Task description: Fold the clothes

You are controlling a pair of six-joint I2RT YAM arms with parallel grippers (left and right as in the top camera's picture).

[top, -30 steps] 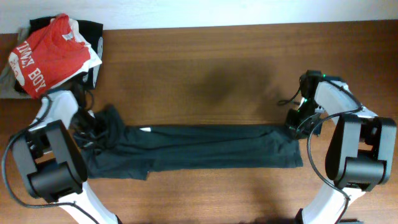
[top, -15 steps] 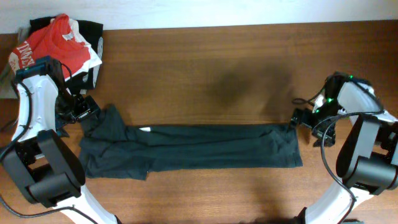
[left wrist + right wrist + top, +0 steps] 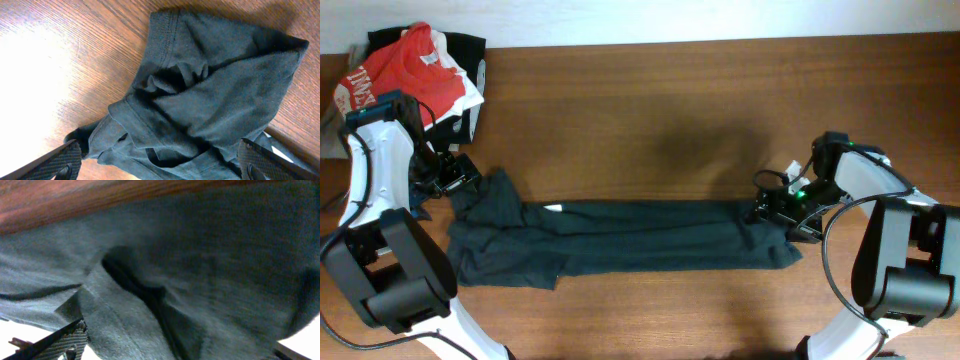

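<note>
Soft black shirt (image 3: 640, 238) in long wrinkled strip, bare wood table (image 3: 650, 90) beyond far edge, left gripper (image 3: 448, 175) spread by bunched end, right gripper (image 3: 770, 208) spread over right edge

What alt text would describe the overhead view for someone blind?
A black T-shirt, folded into a long band, lies across a wooden table, with the left gripper at its bunched left end and the right gripper over its right end. A red shirt sits in the back left corner.
</note>
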